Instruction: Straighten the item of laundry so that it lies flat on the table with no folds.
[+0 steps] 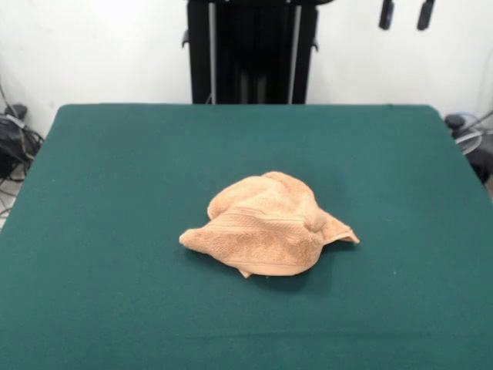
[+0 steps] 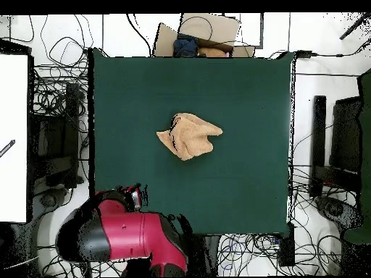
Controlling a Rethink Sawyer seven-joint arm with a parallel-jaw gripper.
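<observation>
The item of laundry [image 1: 266, 225], an orange-tan terry towel, lies bunched in a crumpled heap near the middle of the green table [image 1: 115, 193]. One corner pokes out to the right in the front view, and a woven band runs along its near fold. From overhead the towel [image 2: 188, 135] sits slightly left of the centre of the table [image 2: 246, 94]. My gripper [image 1: 406, 14] hangs high at the top right of the front view, far from the towel, open with nothing between its fingers. The red arm [image 2: 123, 232] reaches over the table's lower left corner.
Tangled cables [image 2: 58, 94] lie on the floor around the table. A cardboard box [image 2: 210, 29] with dark items sits just past the table's top edge in the overhead view. A white panel [image 2: 14, 137] stands at the left.
</observation>
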